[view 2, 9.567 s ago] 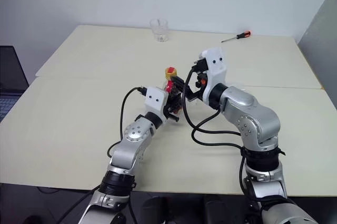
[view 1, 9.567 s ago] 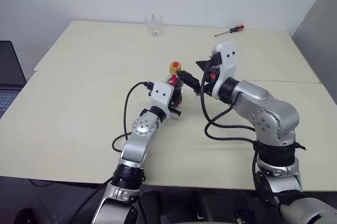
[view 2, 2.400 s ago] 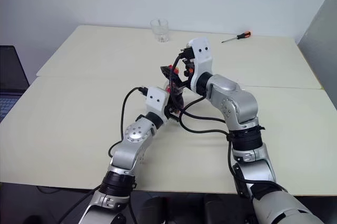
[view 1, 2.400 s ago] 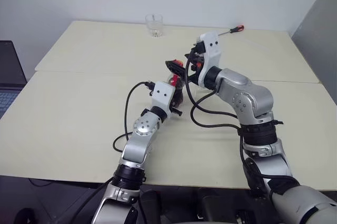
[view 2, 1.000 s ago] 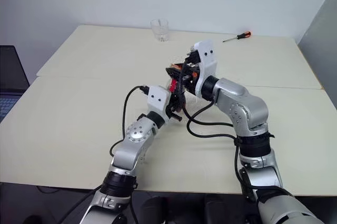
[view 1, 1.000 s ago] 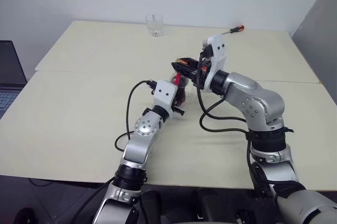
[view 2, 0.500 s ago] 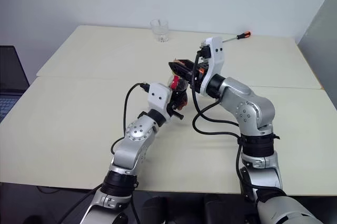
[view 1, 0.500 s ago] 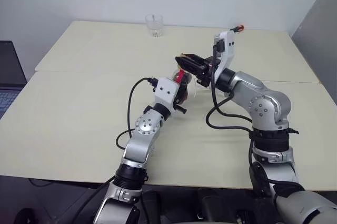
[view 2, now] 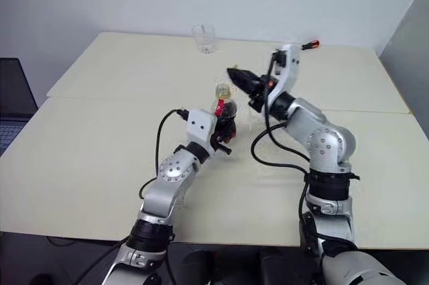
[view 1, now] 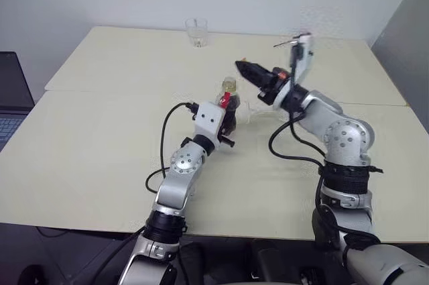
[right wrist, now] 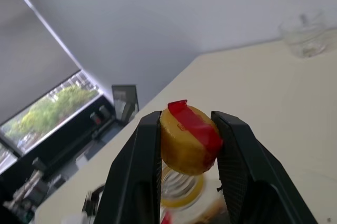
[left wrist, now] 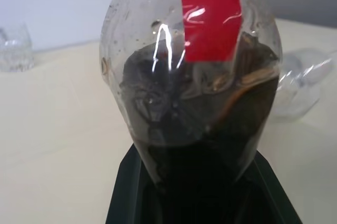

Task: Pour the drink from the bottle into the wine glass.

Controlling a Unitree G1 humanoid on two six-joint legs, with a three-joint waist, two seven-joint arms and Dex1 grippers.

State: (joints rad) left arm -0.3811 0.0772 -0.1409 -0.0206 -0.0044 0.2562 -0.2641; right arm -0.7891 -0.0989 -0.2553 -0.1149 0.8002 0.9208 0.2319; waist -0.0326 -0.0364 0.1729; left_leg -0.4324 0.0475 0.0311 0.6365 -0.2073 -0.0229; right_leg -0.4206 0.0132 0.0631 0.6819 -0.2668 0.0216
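The bottle point(view 1: 228, 112) stands upright at the table's middle, with my left gripper point(view 1: 226, 126) shut on its lower body. The dark drink point(left wrist: 200, 113) fills it to just under the red label point(left wrist: 209, 16). Its mouth point(view 1: 228, 84) is uncapped. My right gripper point(view 1: 243, 68) hangs above and to the right of the mouth, shut on the yellow cap point(right wrist: 187, 139), which has a red strip across it. The clear wine glass point(left wrist: 301, 79) sits just right of the bottle, below the right forearm; its stem is hard to make out.
A short clear tumbler point(view 1: 196, 31) stands at the table's far edge. A red-handled screwdriver point(view 2: 305, 45) lies at the far right, behind my right wrist. A laptop point(view 1: 12, 94) sits off the table's left side. A seam crosses the tabletop point(view 1: 100, 137).
My right gripper has lifted away from the bottle's top, up and to the right, rolling its wrist with the cap in its fingers. The bottle's mouth now shows bare. The left arm moved only slightly.
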